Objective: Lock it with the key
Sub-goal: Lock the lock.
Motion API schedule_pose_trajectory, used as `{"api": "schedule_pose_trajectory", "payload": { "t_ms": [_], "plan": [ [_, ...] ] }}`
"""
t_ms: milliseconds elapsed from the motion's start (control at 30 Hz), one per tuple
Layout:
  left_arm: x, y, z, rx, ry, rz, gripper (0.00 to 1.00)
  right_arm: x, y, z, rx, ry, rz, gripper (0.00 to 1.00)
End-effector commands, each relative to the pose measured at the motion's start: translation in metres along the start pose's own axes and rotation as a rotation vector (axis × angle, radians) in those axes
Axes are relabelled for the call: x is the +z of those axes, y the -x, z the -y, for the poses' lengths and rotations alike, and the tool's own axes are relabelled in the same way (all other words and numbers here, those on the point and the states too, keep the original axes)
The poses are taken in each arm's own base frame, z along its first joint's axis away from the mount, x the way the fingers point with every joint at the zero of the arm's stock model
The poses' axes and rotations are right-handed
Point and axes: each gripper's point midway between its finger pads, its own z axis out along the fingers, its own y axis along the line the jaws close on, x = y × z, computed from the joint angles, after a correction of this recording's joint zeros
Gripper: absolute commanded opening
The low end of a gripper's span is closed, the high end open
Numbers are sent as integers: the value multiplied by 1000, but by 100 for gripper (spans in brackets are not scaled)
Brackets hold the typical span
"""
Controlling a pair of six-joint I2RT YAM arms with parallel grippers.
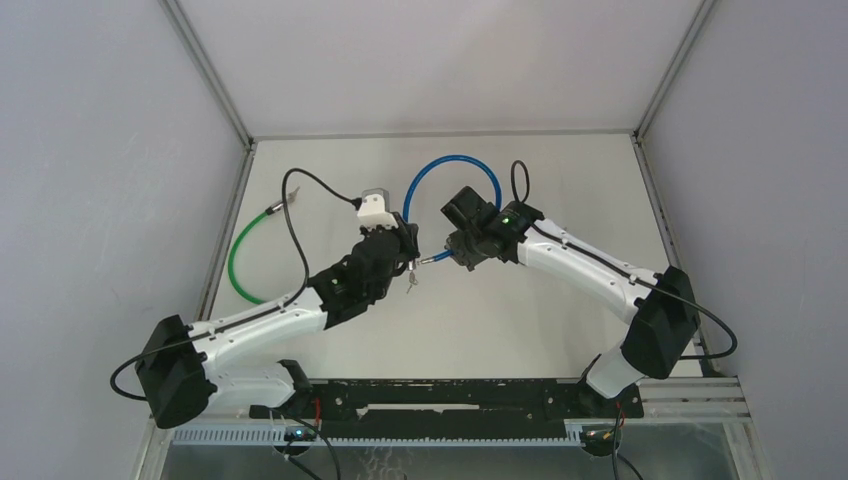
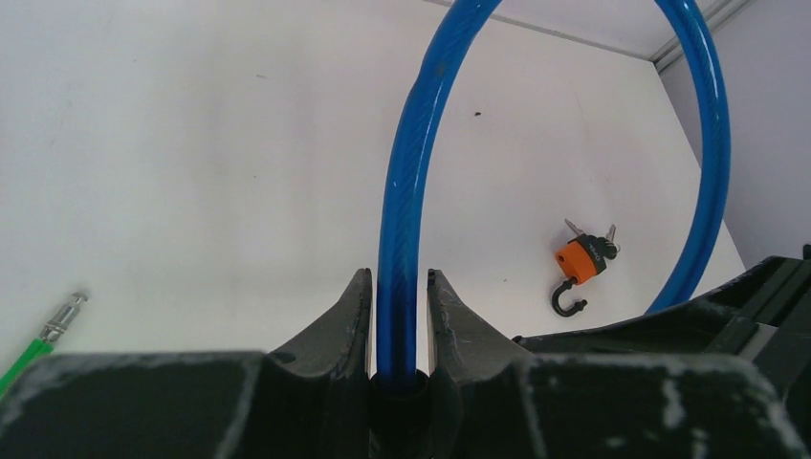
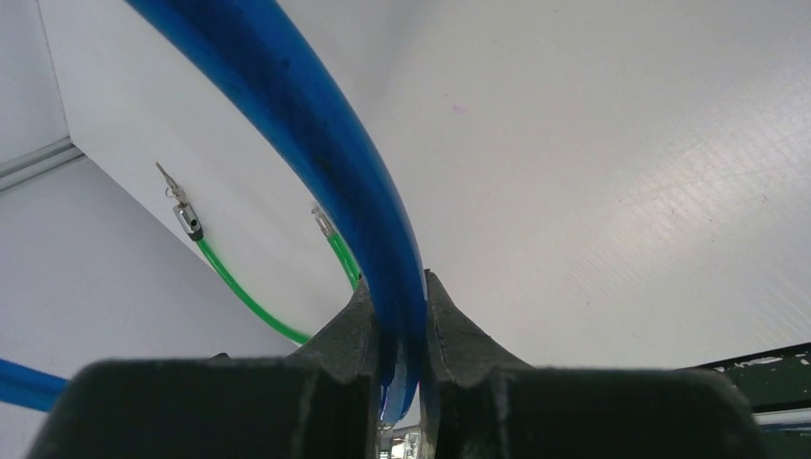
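Finding 1. The blue plastic-sheathed cable lock (image 1: 450, 162) is bent into an arch and held off the white table (image 1: 520, 330), with one of my grippers on each leg of it.

Finding 2. My left gripper (image 1: 402, 243) is pinched on the cable where it enters a dark barrel, seen low between my fingers in the left wrist view. I judge this grip is there to steady the receiving end.

Finding 3. My right gripper (image 1: 462, 248) is pinched on the other leg of the cable, just behind its bare metal pin (image 1: 432, 259). The pin points at the barrel end and stands close to it but apart. Holding it this near the tip keeps the springy cable from swinging the pin off line.

Finding 4. A small metal key (image 1: 411, 279) appears to hang just below the barrel end. I cannot tell whether it sits in the keyway.

Finding 5. A green cable (image 1: 238, 262) lies on the table well to the left of the blue cable lock. An orange padlock (image 2: 579, 260) with keys lies on the table beyond the arch, and neither is touched.

Assessment: the pin is not yet seated, so locking has not begun. The pin must go into the barrel before the key can be turned.
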Motion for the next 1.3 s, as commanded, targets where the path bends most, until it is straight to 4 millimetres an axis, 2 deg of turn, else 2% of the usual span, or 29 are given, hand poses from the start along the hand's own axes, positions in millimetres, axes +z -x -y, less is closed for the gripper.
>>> {"api": "schedule_pose_trajectory", "payload": {
  "t_ms": [0,200,367,700,1267],
  "plan": [
    [-9,25,19,-14,-82,60,0,-11,-4,-24,20,73,-40,0],
    [-13,23,14,46,-102,69,0,-10,-12,-28,17,108,-92,0],
    [-14,17,7,25,-96,72,0,-10,-13,-29,35,115,-112,0],
    [-17,17,10,73,-135,76,0,-3,-23,-27,45,82,-180,0],
    [-21,17,16,168,-199,79,0,0,-30,-23,34,44,-228,0]
  ]
}}
